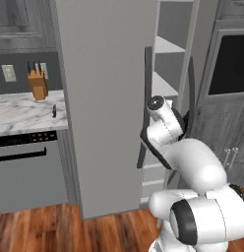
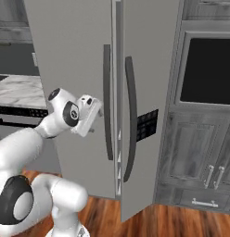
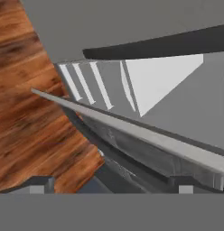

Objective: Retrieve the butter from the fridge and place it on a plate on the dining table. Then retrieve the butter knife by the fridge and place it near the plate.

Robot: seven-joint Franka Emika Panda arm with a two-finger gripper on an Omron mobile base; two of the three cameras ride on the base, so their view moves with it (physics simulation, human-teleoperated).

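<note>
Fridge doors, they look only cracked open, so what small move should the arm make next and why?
Probably swing the right door wider. The fridge shows just a narrow gap with white shelves behind it, too tight to reach through. The open pincer sits beside that door's dark handle, holding nothing, so hooking the door's edge and pulling outward seems the natural step before looking for the butter.

Left base view taken from behind arm, on its left, angled forward and down; fridge (image 1: 106,98) seen close, marble worktop (image 1: 23,112) and knife block (image 1: 38,81) at far left. Right base view taken from behind arm's right; fridge handles (image 2: 130,118) faced near, oven cabinet (image 2: 205,115) at right. Fridge, arm and wooden floor (image 1: 55,226) shared by both. Hand view rolled, very near fridge shelves (image 3: 145,85), floor at left.
</note>
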